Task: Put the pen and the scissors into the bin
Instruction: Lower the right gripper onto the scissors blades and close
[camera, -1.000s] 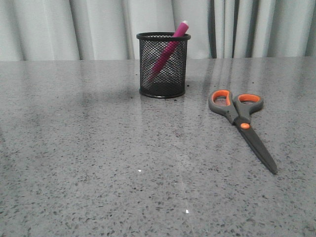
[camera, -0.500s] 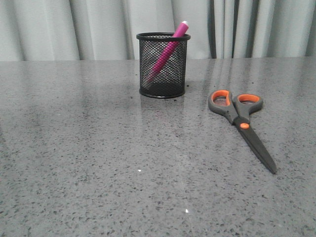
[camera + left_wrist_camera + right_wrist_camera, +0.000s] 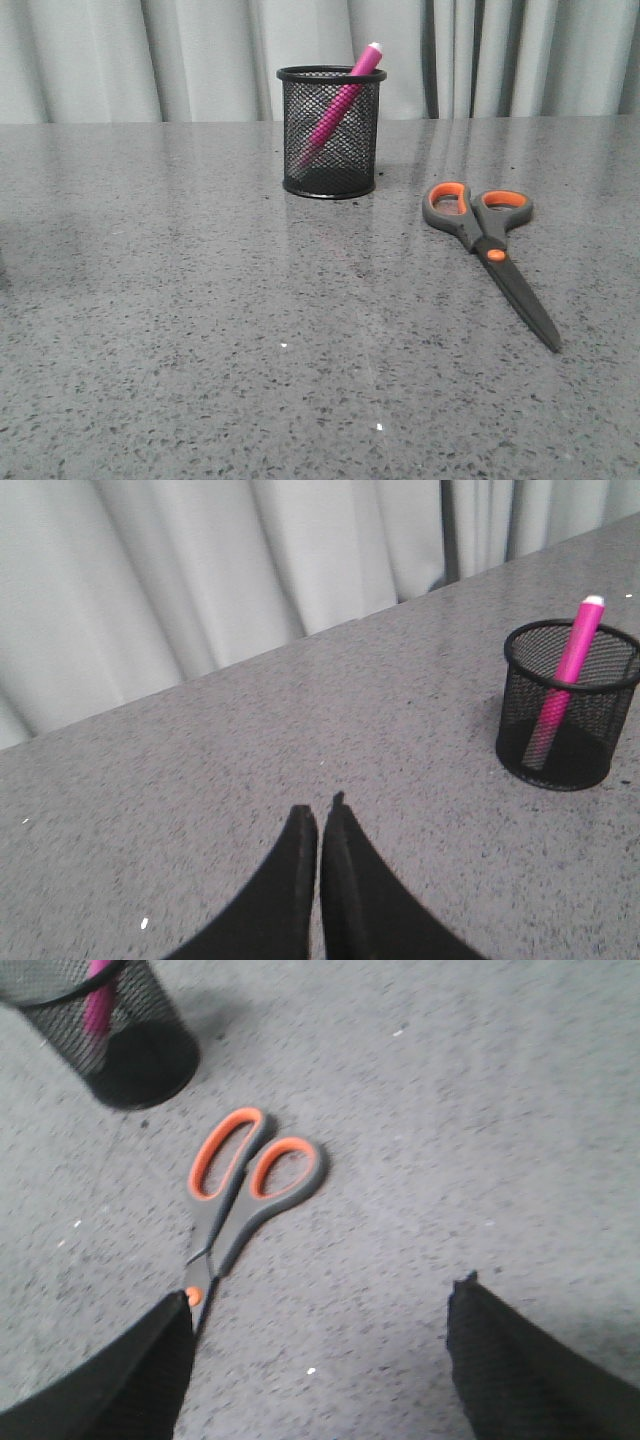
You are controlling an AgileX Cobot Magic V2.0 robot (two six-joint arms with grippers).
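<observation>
The pink pen (image 3: 345, 95) stands tilted inside the black mesh bin (image 3: 331, 131) at the table's back middle, its top above the rim. The pen (image 3: 570, 670) in the bin (image 3: 566, 705) also shows in the left wrist view. The scissors (image 3: 490, 252) lie flat on the table right of the bin, handles toward the back, blades toward the front. My left gripper (image 3: 320, 815) is shut and empty, well left of the bin. My right gripper (image 3: 320, 1295) is open above the table; the scissors (image 3: 235, 1195) lie beside its left finger, blades hidden under it. Neither gripper shows in the front view.
The grey speckled table (image 3: 200, 330) runs back to pale curtains (image 3: 150, 55). The bin (image 3: 110, 1030) sits at the far corner of the right wrist view, beyond the scissors' handles.
Nothing has visibly moved in the front view; only a faint shadow at the left of the table has shifted.
</observation>
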